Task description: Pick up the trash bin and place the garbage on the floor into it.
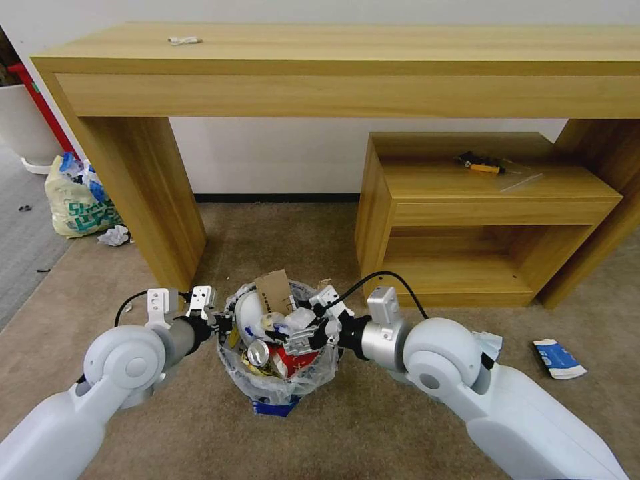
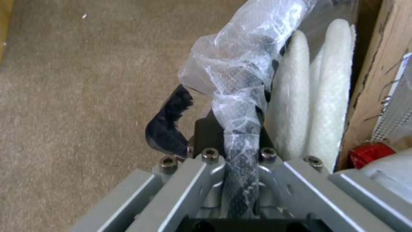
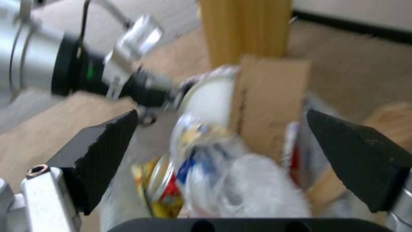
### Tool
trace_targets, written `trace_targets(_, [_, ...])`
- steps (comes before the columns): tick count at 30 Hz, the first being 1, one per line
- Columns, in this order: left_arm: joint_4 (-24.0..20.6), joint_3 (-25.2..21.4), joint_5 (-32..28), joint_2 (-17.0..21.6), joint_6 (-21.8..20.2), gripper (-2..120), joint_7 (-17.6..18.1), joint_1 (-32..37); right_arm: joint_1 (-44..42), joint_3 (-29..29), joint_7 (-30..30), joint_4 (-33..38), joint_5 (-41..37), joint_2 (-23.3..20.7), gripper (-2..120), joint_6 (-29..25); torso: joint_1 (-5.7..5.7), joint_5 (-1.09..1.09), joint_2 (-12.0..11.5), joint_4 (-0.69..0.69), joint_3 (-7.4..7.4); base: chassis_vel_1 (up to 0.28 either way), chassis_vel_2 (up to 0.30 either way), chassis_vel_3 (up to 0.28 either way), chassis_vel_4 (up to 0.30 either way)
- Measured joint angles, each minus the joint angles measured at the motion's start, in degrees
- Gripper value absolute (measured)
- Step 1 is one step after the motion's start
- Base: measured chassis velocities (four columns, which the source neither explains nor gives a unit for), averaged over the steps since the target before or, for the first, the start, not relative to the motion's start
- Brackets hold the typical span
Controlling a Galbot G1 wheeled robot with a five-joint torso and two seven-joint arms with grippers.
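The trash bin (image 1: 277, 363) sits on the carpet between both arms, heaped with garbage (image 1: 273, 320); the left gripper (image 1: 223, 325) pinches its bagged rim, while the right gripper (image 1: 308, 331) hangs spread above the heap; likely mid-deposit, a blue-white packet (image 1: 559, 359) remains well apart, needing a fresh reach.

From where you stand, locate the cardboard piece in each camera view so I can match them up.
Head view: the cardboard piece stands upright at the far side of the trash bin.
Left wrist view: a brown strip at the frame edge, beside the white slippers.
Right wrist view: upper middle, between the open tool's fingers.
Shared landmark: the white slippers, directly beside it.
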State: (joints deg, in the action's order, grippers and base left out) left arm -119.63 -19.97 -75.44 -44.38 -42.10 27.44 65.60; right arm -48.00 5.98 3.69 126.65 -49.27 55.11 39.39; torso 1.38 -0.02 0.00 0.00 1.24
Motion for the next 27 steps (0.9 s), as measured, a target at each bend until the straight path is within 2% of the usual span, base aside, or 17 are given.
trace_targets(8, [0.54, -0.75, 0.64, -0.63, -0.02, 0, -0.10, 1.10, -4.94, -6.04, 4.60, 0.61, 4.45, 0.49, 100, -4.43, 0.00, 0.00, 0.00, 0.00, 0.00, 0.000, 0.000, 0.000, 0.000])
trace_targets(11, [0.53, -0.97, 1.75, -0.65, -0.04, 0, -0.62, 1.84, -10.68, -14.42, 2.40, -0.24, 14.37, 1.90, 100, -6.33, 0.00, 0.01, 0.00, 0.00, 0.00, 0.000, 0.000, 0.000, 0.000])
trace_targets(12, [0.53, -0.97, 1.75, -0.65, -0.04, 0, -0.62, 1.84, -10.68, -14.42, 2.40, -0.24, 14.37, 1.90, 100, -6.33, 0.00, 0.01, 0.00, 0.00, 0.00, 0.000, 0.000, 0.000, 0.000])
trace_targets(15, [0.53, -0.77, 3.00, -0.83, -0.04, 0, -1.12, 2.18, -18.08, -22.46, -0.23, -0.43, 21.11, 3.72, 100, -8.92, 0.00, 0.01, 0.00, 0.00, 0.00, 0.000, 0.000, 0.000, 0.000])
trace_targets(16, [0.53, -0.77, 3.00, -0.83, -0.04, 0, -1.12, 2.18, -18.08, -22.46, -0.23, -0.43, 21.11, 3.72, 100, -8.92, 0.00, 0.01, 0.00, 0.00, 0.00, 0.000, 0.000, 0.000, 0.000])
trace_targets(19, [0.46, -0.60, 3.26, -0.84, -0.05, 0, -1.28, 2.42, -26.12, -28.73, -2.27, -1.05, 27.18, 5.03, 100, -12.36, 0.00, 0.00, 0.00, -0.02, 0.00, 0.000, 0.000, 0.000, 0.000])
trace_targets(20, [0.46, -0.60, 3.26, -0.84, -0.05, 0, -1.28, 2.42, -26.12, -28.73, -2.27, -1.05, 27.18, 5.03, 100, -12.36, 0.00, 0.00, 0.00, -0.02, 0.00, 0.000, 0.000, 0.000, 0.000])
trace_targets(22, [0.23, -0.57, 3.31, -0.80, -0.05, 0, -1.31, 2.57, -31.13, -32.94, -4.13, -2.29, 32.45, 7.04, 100, -15.44, 0.00, 0.00, 0.00, -0.01, -0.01, 0.000, 0.000, 0.000, 0.000])
trace_targets(24, [0.13, -0.57, 3.31, -0.78, -0.05, 0, -1.32, 2.61, -32.74, -34.43, -4.84, -2.79, 33.77, 8.12, 100, -16.68, 0.00, 0.00, 0.00, -0.01, 0.00, 0.000, 0.000, 0.000, 0.000])
trace_targets(27, [-0.29, -0.63, 3.39, -0.43, -0.04, 0, -1.35, 2.86, -38.11, -39.31, -7.08, -5.36, 35.75, 11.70, 100, -25.15, 0.00, 0.01, 0.00, -0.01, 0.00, 0.000, 0.000, 0.000, 0.000])
